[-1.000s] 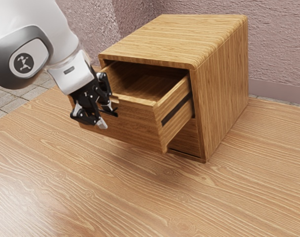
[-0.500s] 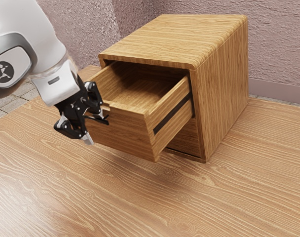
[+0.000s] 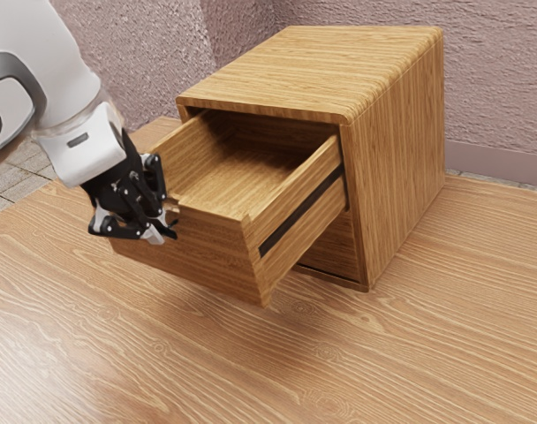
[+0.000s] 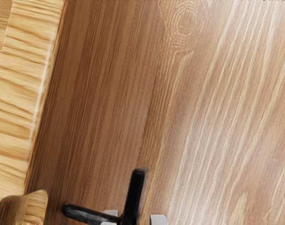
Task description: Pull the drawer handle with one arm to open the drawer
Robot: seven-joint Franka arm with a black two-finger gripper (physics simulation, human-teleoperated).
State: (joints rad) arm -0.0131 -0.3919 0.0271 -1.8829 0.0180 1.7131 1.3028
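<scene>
The jaws are clamped on the handle (image 4: 131, 197), a grey pad (image 4: 157, 219) on either side of its black bar in the wrist view. In the exterior view they sit against the front of the drawer (image 3: 207, 252), at its end on the exterior view's left.

Over the last second the arm (image 3: 48, 97) has drawn back toward the exterior view's left, and the drawer has come with it. A second ago it stood only partly out of the cabinet (image 3: 339, 71). Now much more of its floor lies open to view, and its front hangs well forward over the bench (image 3: 383, 353). The black rail along its side also shows for a longer stretch. The cabinet itself has not shifted.

We judge that the grip is holding and the pull is working. The drawer is plainly open, so the task looks largely done. Its back end still sits inside the cabinet. We cannot tell how much travel is left, so any further pull should stay straight along the rail and ease off if the drawer stops.
</scene>
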